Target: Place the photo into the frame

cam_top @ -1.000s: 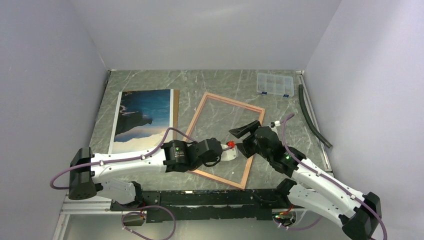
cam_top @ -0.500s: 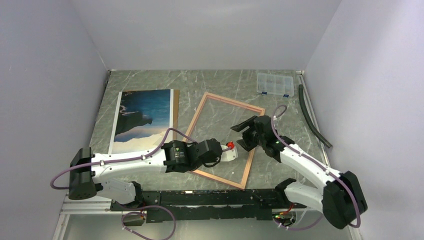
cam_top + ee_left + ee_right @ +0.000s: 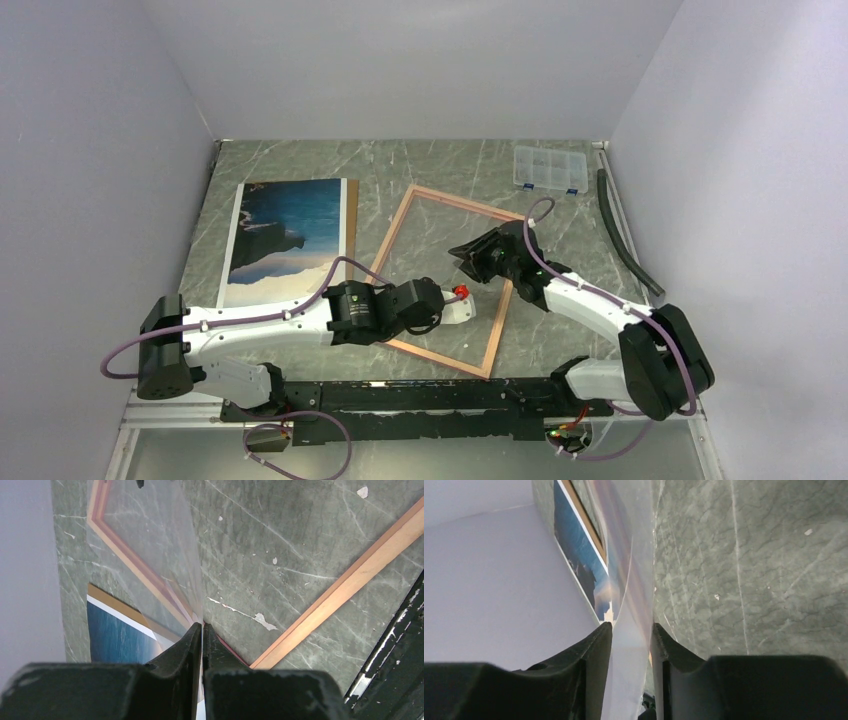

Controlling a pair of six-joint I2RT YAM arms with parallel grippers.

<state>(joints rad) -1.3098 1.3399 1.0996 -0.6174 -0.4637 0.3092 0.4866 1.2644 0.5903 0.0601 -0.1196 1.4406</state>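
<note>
The photo [image 3: 285, 235] lies face up at the left of the table, also seen in the left wrist view [image 3: 112, 637] and the right wrist view [image 3: 584, 560]. In the middle lies the frame [image 3: 440, 357], tan reverse up, its rail [image 3: 345, 582] on the table. My left gripper [image 3: 462, 293] [image 3: 202, 626] is shut on one corner of a thin clear sheet [image 3: 150, 545], holding it raised over the frame. My right gripper [image 3: 465, 262] [image 3: 631, 625] straddles another edge of that clear sheet [image 3: 634, 580]. Its fingers stand a little apart, with the sheet in the gap.
A brown backing board [image 3: 351, 215] shows as a strip under the photo's right side. At the back right stands a clear compartment box [image 3: 549, 168]. A black hose [image 3: 625, 235] runs along the right edge. Pale walls close in three sides.
My right arm has swung left and forward over the frame, and its jaws have narrowed around the clear sheet's edge. The left arm and the sheet corner it holds have stayed put.
</note>
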